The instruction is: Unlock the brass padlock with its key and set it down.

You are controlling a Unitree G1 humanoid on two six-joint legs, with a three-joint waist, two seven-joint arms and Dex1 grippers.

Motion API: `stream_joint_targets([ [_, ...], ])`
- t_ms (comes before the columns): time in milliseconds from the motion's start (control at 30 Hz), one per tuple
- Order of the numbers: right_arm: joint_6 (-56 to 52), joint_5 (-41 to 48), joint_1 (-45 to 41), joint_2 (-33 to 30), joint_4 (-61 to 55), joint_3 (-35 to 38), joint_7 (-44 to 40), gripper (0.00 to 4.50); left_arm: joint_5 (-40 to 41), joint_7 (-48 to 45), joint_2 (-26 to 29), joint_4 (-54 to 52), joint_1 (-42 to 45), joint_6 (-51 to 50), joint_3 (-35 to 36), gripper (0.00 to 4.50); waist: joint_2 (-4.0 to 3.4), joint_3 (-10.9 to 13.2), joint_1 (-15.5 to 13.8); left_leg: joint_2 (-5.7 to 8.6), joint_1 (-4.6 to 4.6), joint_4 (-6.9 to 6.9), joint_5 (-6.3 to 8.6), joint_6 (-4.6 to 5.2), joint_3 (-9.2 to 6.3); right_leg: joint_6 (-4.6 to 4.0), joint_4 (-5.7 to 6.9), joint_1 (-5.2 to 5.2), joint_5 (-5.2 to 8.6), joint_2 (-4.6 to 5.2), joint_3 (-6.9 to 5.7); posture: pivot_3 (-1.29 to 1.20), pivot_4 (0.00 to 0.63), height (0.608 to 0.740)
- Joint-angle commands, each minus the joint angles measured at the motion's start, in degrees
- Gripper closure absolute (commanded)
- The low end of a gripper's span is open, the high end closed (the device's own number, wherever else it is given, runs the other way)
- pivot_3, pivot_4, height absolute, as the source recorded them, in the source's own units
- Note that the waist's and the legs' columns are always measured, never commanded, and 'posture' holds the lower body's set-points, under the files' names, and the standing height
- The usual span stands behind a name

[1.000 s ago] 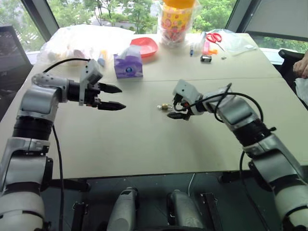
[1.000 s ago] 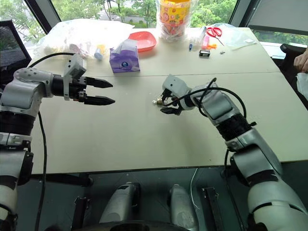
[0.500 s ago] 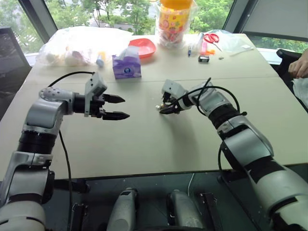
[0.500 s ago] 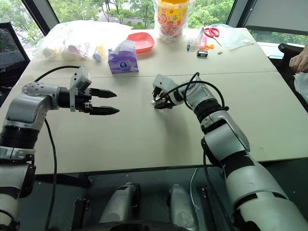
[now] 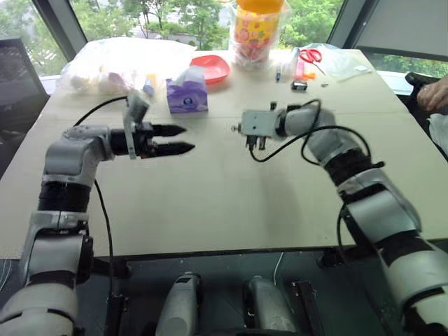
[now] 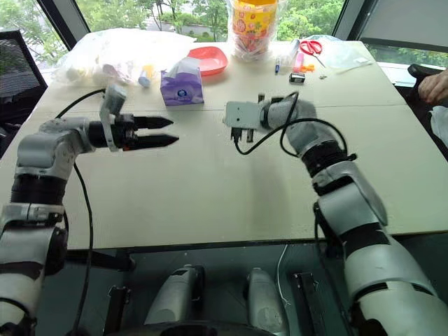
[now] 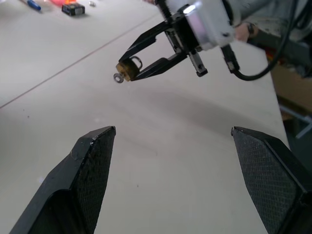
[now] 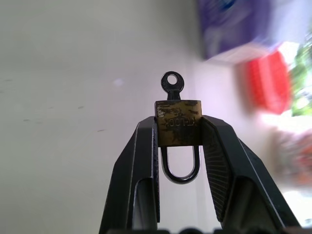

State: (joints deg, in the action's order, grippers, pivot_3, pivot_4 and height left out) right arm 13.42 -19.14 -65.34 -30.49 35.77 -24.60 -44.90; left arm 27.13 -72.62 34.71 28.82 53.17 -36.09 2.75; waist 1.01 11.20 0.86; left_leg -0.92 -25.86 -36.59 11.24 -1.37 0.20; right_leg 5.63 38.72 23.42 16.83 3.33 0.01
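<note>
The brass padlock [image 8: 178, 129] is clamped by its body between the two fingers of my right gripper [image 8: 179, 122], which is shut on it above the table's middle. Its silvery shackle [image 8: 179, 168] points back toward the wrist. The key [image 8: 171, 85] sticks out of the padlock's far end. In the left wrist view the padlock [image 7: 126, 69] and key [image 7: 118, 77] hang in the air, facing my left gripper [image 7: 171, 131]. My left gripper [image 5: 189, 138] is open and empty, level, pointing at my right gripper [image 5: 238, 128] across a gap.
A purple tissue box [image 5: 186, 94], a red bowl [image 5: 212, 68], a colourful jar [image 5: 259, 31], scissors [image 5: 313, 54] and a plastic bag [image 5: 115, 59] stand along the table's far side. A person's hand [image 5: 434, 91] rests at the right edge.
My right gripper has shut on the padlock, lifted it off the table and rolled over. My left gripper has drifted a little toward it and stayed open.
</note>
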Motion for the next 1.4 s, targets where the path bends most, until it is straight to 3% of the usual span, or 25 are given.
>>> stream_joint_targets([
  [33,-3.8,2.0,3.8,-2.0,-19.6,5.2,-0.8,3.8,0.9,-0.9,-3.2,12.2,8.1,2.4,2.9,0.52,0.0,0.0,0.0,0.0,0.0,0.02,0.0,0.0,-0.01,0.02,-0.01,-0.02,0.01,-0.01,-0.01,0.0,0.15,0.74],
  [233,-11.8,0.3,7.2,-1.9,-32.5,7.6,-0.5,3.8,-1.1,-4.8,-9.2,30.2,19.9,6.6,3.9,0.52,0.02,0.0,0.1,0.04,0.04,-0.03,0.0,0.0,0.22,0.01,0.01,-0.06,0.01,-0.04,-0.02,0.0,0.15,0.74],
  [467,-15.2,-1.1,7.3,-1.8,-35.1,8.0,0.9,3.8,-3.8,-8.2,-11.2,37.4,24.6,10.2,4.5,0.52,0.02,0.0,0.1,0.03,0.04,-0.18,0.0,0.01,0.2,0.01,0.16,-0.08,0.01,-0.05,-0.03,0.0,0.15,0.74],
  [567,-16.1,-1.4,8.2,-2.2,-36.2,8.2,1.0,3.8,-3.7,-8.1,-11.6,38.5,25.4,10.3,5.8,1.36,0.02,0.0,0.1,0.02,0.03,-0.2,0.0,0.01,0.2,0.01,0.18,-0.07,0.01,-0.04,-0.02,0.0,0.15,0.74],
  [833,-17.1,-1.5,8.5,-1.6,-37.2,7.8,1.2,3.8,-6.1,-10.7,-12.5,37.8,24.9,11.0,4.9,4.37,0.02,0.0,0.0,0.02,0.02,-0.28,0.01,0.01,0.18,0.01,0.25,-0.07,0.01,-0.04,-0.03,0.0,0.15,0.74],
  [1167,-17.8,-0.8,9.0,-1.2,-38.7,7.1,-0.8,3.8,-13.2,-8.1,-13.8,36.5,23.9,25.8,2.2,4.44,0.02,0.0,-0.1,0.02,0.02,-0.3,0.01,0.01,0.18,0.01,0.28,-0.07,0.01,-0.04,-0.02,0.0,0.15,0.74],
  [1367,-18.2,-0.9,9.5,-1.2,-38.7,7.3,-1.1,3.8,-12.2,-17.4,-11.8,35.7,25.1,17.3,1.9,4.44,0.02,0.0,0.1,0.03,0.02,-0.31,0.01,0.01,0.19,0.01,0.29,-0.07,0.01,-0.05,-0.03,0.0,0.15,0.74],
  [1400,-18.2,-0.9,9.5,-1.2,-38.6,7.4,-0.9,3.8,-12.8,-18.7,-11.3,35.7,24.9,16.1,1.3,4.2,0.02,0.0,0.2,0.03,0.02,-0.31,0.01,0.01,0.19,0.01,0.29,-0.07,0.01,-0.06,-0.03,0.0,0.15,0.74],
])
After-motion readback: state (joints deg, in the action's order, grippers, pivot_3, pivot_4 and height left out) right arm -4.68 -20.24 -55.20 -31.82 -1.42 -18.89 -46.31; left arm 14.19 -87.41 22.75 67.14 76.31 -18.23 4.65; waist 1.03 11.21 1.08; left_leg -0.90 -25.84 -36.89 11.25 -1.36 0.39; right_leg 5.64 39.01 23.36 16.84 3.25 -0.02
